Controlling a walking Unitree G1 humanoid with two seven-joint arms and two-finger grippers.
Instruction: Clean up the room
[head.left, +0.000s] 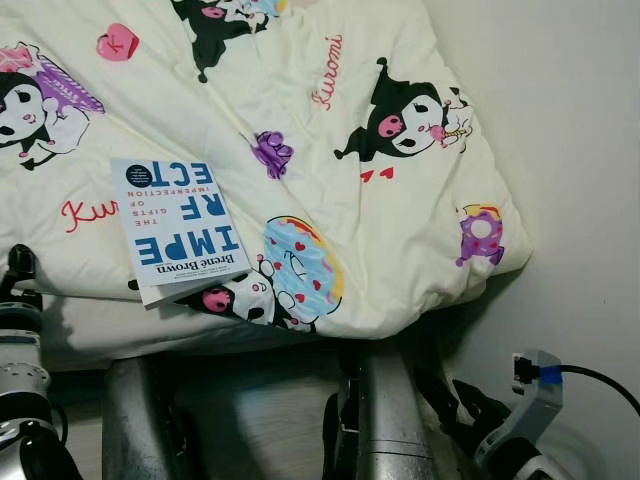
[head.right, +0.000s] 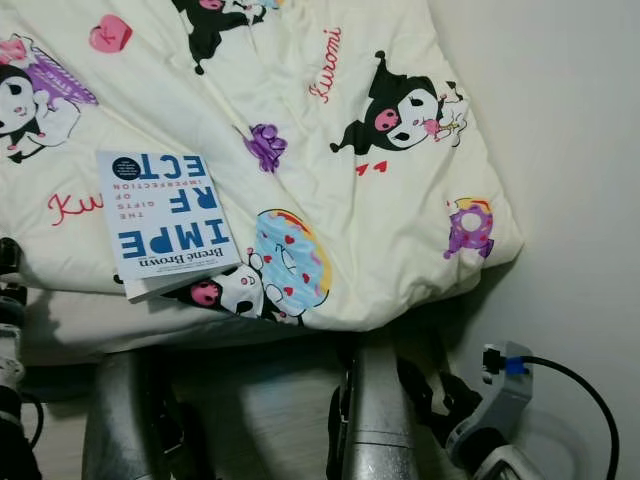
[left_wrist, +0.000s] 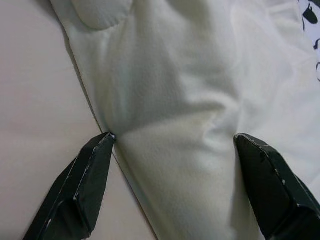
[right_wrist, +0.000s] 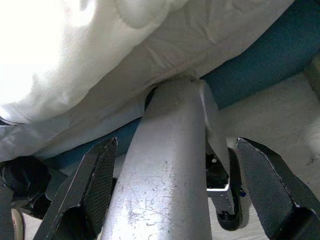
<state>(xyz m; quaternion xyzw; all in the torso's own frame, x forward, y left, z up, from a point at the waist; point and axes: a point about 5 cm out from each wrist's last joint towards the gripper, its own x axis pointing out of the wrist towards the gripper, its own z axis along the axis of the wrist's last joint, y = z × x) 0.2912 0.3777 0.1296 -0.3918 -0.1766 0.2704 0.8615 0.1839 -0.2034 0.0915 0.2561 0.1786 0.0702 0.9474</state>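
One book (head.left: 178, 227) on quilt (head.left: 400, 210), hands low

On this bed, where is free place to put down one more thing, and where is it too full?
The quilt is bare right of the book, up to the wall, and above the book too. Near the front edge it is tight: the book overhangs the quilt's edge, and the robot's silver legs sit just below it.
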